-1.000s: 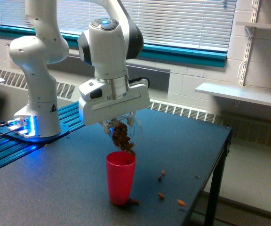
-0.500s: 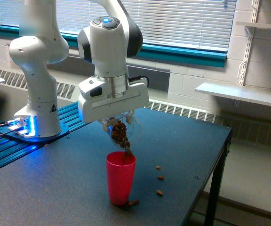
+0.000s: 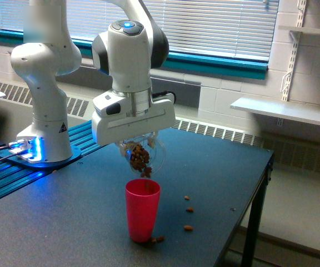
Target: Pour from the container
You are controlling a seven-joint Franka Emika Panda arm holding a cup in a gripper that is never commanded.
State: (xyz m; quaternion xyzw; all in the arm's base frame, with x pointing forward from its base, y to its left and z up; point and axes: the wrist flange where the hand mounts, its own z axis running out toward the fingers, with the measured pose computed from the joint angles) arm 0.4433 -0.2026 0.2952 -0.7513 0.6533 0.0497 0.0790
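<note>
One view only, the exterior. A white Franka arm (image 3: pixel 128 61) is seen above a dark tabletop (image 3: pixel 215 167), its gripper (image 3: pixel 139 146) pointed roughly level and clamped on the clear plastic cup (image 3: pixel 143 156). The cup is held tipped, mouth angled down toward the view's right, w/ brown nut-like pieces (image 3: pixel 139 158) bunched inside near the lip. The gripper fingers are mostly hidden under the white hand housing, but the cup is seen pinched between them. Directly below, apart from the clear cup, a red plastic cup (image 3: pixel 143 208) is stood upright on the table. Approx. three loose nuts (image 3: pixel 189 209) are scattered on the table to the view's right of the red cup, and more lie at its base (image 3: pixel 157 240). The arm's base (image 3: pixel 43 142) is mounted at the view's left, lit blue.
</note>
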